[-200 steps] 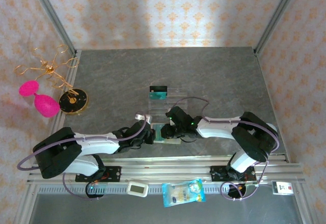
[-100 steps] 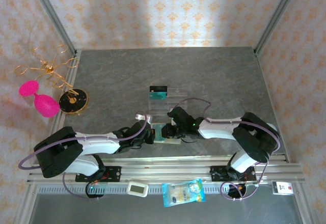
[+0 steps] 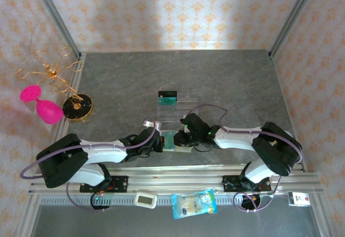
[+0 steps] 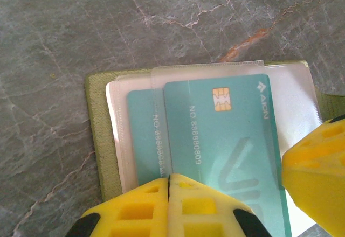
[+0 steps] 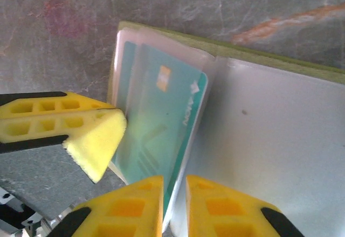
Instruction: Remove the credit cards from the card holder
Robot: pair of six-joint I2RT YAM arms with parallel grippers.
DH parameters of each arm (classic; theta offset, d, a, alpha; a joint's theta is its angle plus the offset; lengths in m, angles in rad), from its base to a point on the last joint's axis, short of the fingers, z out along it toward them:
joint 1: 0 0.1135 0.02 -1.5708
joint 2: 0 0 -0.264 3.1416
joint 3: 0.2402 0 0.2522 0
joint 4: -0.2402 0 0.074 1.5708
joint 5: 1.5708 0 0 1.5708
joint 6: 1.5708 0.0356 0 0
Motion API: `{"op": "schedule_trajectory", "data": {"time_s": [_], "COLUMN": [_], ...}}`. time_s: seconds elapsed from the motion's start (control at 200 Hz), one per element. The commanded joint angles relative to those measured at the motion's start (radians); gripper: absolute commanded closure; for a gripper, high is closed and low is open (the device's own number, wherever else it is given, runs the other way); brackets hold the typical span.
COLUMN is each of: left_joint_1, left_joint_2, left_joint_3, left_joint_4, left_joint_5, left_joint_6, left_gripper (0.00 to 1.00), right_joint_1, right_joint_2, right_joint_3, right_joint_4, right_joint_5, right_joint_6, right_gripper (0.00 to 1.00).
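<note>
Just ahead of the left gripper [image 4: 168, 182], whose jaws are pressed together, the holder [image 4: 96, 134] lies open with two cards [image 4: 226, 140] in its sleeves. Astride the top one's edge, the right gripper [image 5: 174, 186] shows a sliver of gap; whether it bites, I cannot tell. Beyond both, a third card [image 3: 168, 98] sits in the tray [image 3: 186, 103], so roughly two remain.

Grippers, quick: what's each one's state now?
Left gripper: shut; whether it holds anything cannot be told.
Right gripper: slightly open, a card's edge between the jaws.
</note>
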Motion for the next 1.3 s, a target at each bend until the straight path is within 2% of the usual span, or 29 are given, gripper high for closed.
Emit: {"op": "schedule_trajectory", "data": {"time_s": [0.0,0.28,0.345,0.746,0.831,0.891,1.116,1.296], "left_joint_1": [-0.001,0.000,0.000,0.003,0.003,0.005,0.002,-0.015], "left_joint_2": [0.014,0.017,0.016,-0.002,-0.011,-0.025,-0.129,-0.123], "left_joint_3": [-0.009,-0.009,-0.010,-0.026,-0.025,-0.023,-0.018,0.017], "left_joint_4": [0.005,0.010,0.010,0.010,0.010,0.010,-0.007,-0.074], "left_joint_5": [0.010,0.016,0.014,0.008,0.007,0.014,0.000,-0.090], "left_joint_6": [0.000,0.002,0.002,-0.004,-0.001,0.001,0.007,0.065], "left_gripper": [0.98,0.99,0.99,0.98,0.97,0.93,0.82,0.59], "right_joint_1": [-0.002,-0.002,-0.002,-0.043,-0.042,-0.042,-0.041,-0.042], "right_joint_2": [0.015,0.033,0.033,-0.102,-0.114,-0.111,-0.113,-0.092], "right_joint_3": [0.006,0.001,0.003,-0.058,-0.055,-0.047,0.003,0.026], "right_joint_4": [0.027,0.048,0.043,-0.111,-0.113,-0.090,-0.072,-0.060], "right_joint_5": [-0.014,-0.025,-0.020,0.096,0.086,0.043,0.048,0.060], "right_joint_6": [0.006,0.014,0.017,0.023,0.013,-0.001,-0.039,-0.051], "right_gripper": [0.83,0.92,1.00,1.00,1.00,1.00,0.74,0.71]}}
